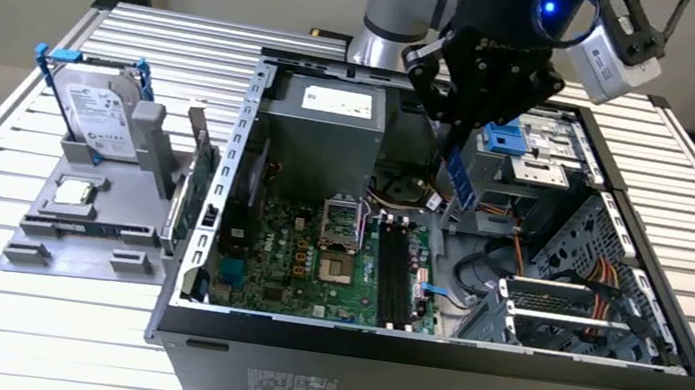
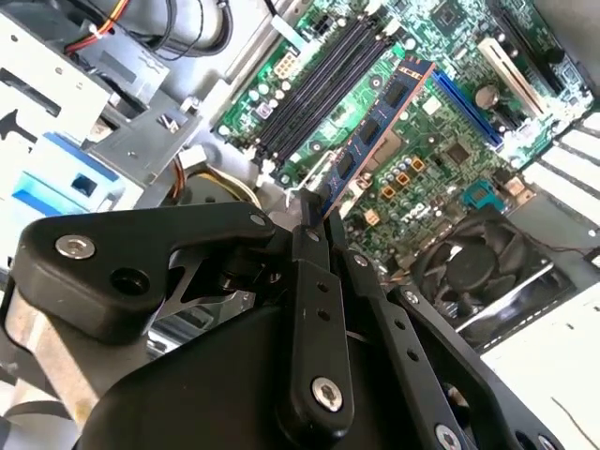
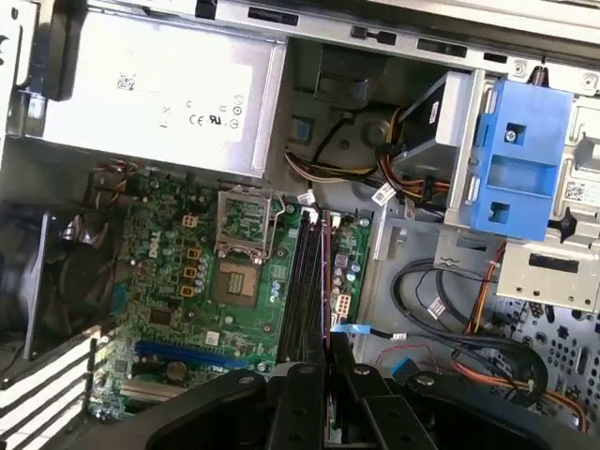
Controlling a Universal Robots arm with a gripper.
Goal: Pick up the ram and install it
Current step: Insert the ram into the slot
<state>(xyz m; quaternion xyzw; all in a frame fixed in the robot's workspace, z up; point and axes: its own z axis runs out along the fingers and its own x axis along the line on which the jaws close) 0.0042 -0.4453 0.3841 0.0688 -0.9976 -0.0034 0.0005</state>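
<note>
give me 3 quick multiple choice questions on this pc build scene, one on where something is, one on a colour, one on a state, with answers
1. Where is the silver hard drive in its blue frame?
A. inside the open black computer case
B. standing on the grey holder at the exterior view's left, outside the case
C. in the gripper

2. What colour is the long expansion slot on the green motherboard?
A. blue
B. red
C. white

3. What state is the long, thin blue-green ram stick with dark chips in?
A. seated in a memory slot
B. lying on the slatted table
C. clamped in the black gripper above the motherboard

Answers: 1 B, the drive stands upright on the holder beside the case. 2 A, the slot is blue in both wrist views. 3 C, the fingers close on one end of the stick, held clear of the board.
</note>
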